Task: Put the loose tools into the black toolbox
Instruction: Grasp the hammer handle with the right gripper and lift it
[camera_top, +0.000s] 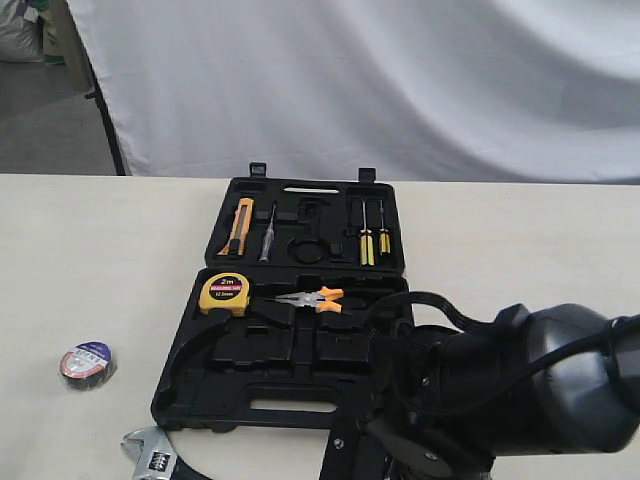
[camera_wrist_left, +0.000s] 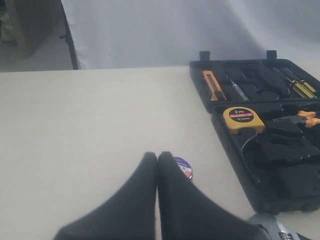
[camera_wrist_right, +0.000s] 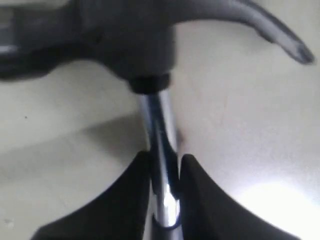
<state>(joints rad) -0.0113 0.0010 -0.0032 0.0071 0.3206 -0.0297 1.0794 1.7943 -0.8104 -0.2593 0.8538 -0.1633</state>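
Exterior: black toolbox (camera_top: 230, 375) open mid-table; tape roll (camera_top: 87, 364) on the table left of it, wrench (camera_top: 148, 452) near its front left corner
Left wrist: left gripper (camera_wrist_left: 157, 156) pressed together, empty, tape roll just beyond
Right wrist: right gripper (camera_wrist_right: 165, 157) clamped on hammer (camera_wrist_right: 145, 55) shaft, below the head

Exterior view: the right arm's housing (camera_top: 560, 380) covers the near right corner of the black toolbox (camera_top: 230, 370), and the adjustable wrench (camera_top: 148, 452) is cut by the bottom edge, only its jaw end showing. Left wrist view: the closed left end effector (camera_wrist_left: 157, 156) hides most of the tape roll (camera_wrist_left: 183, 167), its label unreadable. Right wrist view: the claw hammer (camera_wrist_right: 156, 112) is blurred at the head, and its shaft leaves the frame between the fingers of the right end effector (camera_wrist_right: 164, 162), handle unseen.
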